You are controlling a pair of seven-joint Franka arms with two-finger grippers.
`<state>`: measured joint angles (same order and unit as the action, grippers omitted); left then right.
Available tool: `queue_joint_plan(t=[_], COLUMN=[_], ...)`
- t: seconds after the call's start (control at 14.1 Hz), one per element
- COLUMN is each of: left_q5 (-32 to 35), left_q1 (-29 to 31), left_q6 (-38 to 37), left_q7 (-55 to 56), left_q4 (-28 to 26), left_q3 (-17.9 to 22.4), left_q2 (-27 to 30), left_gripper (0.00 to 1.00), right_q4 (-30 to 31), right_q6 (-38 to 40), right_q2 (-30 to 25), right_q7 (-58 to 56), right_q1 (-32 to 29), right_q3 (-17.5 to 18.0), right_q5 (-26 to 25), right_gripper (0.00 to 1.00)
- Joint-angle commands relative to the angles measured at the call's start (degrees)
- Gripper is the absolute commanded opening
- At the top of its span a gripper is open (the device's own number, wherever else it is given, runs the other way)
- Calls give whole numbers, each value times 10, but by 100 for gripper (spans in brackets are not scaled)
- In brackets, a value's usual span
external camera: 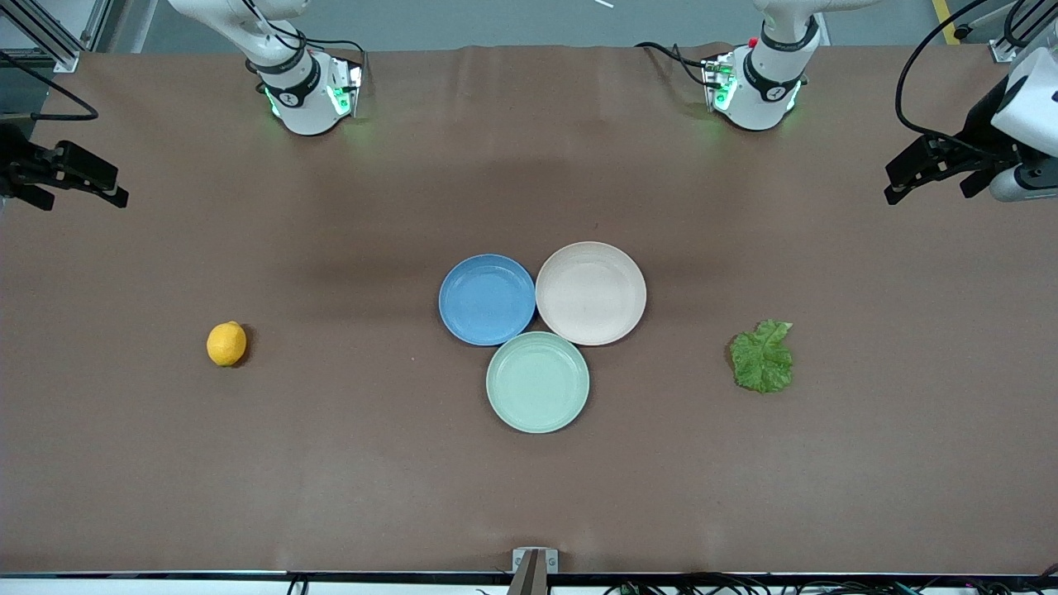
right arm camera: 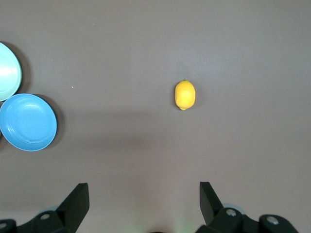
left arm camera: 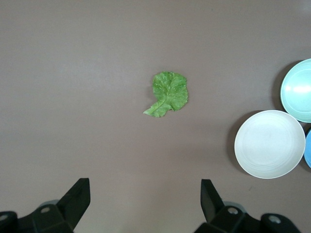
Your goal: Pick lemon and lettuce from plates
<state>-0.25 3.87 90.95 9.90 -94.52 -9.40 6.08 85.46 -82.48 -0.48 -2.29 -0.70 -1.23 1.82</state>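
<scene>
Left tool: spread, high above the lettuce; we risk pinching a thin leaf.
Right tool: spread above the lemon; it may roll.
Plates: we see them empty.

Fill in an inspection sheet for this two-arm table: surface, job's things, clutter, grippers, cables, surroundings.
Surface: brown table, bare cloth.
Job's things: lemon and lettuce lie on the table, off the plates; blue plate and beige-pink plate hold nothing.
Clutter: mint green plate, touching both.
Grippers: left gripper open above the lettuce; right gripper open above the lemon.
Cables: black cables at the arm bases.
Surroundings: grey floor and a metal frame beyond the table.
</scene>
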Motion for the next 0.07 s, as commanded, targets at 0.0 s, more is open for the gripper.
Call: queue_joint_plan(t=[0.0], left_q5=[-2], left_q1=[1], left_q6=[-8], left_q7=[-5], left_q4=[13], left_q3=[-4], left_q2=[-6], left_gripper=[100], right_q4=[16], right_q6=[-7], right_q2=[-15], right_q7=[-8], right_q1=[-6], right_q3=[6], right_q5=[-10], right_gripper=[100])
